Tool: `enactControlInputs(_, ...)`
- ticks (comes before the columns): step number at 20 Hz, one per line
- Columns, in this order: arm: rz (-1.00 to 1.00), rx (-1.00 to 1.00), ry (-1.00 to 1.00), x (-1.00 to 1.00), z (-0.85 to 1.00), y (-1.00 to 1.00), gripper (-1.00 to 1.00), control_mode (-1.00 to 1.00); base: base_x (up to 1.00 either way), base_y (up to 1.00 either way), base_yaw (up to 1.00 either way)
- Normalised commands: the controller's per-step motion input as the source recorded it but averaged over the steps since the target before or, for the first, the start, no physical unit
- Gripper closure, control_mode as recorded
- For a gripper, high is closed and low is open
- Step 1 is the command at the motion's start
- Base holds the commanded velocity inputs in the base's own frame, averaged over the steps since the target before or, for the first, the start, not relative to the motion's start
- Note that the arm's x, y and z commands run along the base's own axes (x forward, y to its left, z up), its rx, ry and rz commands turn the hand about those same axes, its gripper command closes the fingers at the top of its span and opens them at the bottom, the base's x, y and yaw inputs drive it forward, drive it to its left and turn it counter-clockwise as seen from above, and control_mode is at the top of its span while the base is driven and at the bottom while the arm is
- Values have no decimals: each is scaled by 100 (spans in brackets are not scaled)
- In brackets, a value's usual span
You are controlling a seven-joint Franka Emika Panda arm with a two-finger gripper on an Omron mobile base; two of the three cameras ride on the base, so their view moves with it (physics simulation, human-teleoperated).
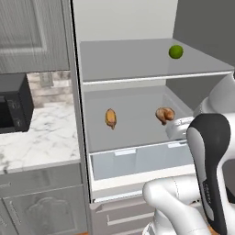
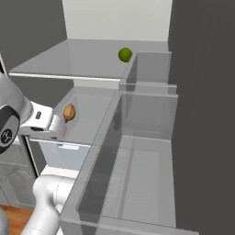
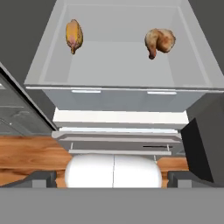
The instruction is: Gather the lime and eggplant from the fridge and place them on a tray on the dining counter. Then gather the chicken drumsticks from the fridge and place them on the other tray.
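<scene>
Sitting in fridge: two drumsticks; one lime.

Fridge front is left open; no door is seen across it. Upper shelf is bare apart from the lime at its right rear, close to the side wall. Lower shelf is boxed by side walls and capped by the upper shelf. Two drumsticks are set well apart, left drumstick and right drumstick, with a wide bare lane between them. Right drumstick is clear of the right wall. Door bins are seen standing at the right.
</scene>
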Motion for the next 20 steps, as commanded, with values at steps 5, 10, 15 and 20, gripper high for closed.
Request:
enactControlInputs(5,0,0,0,0,0,0,-100,100,14,0,9)
enactControlInputs(10,0,0,0,0,0,0,-100,100,0,0,0)
enactControlInputs(15,0,0,-2,0,2,0,-100,-100,0,0,0)
enactControlInputs(20,0,0,-19,-1,36,-7,-100,-100,0,0,0)
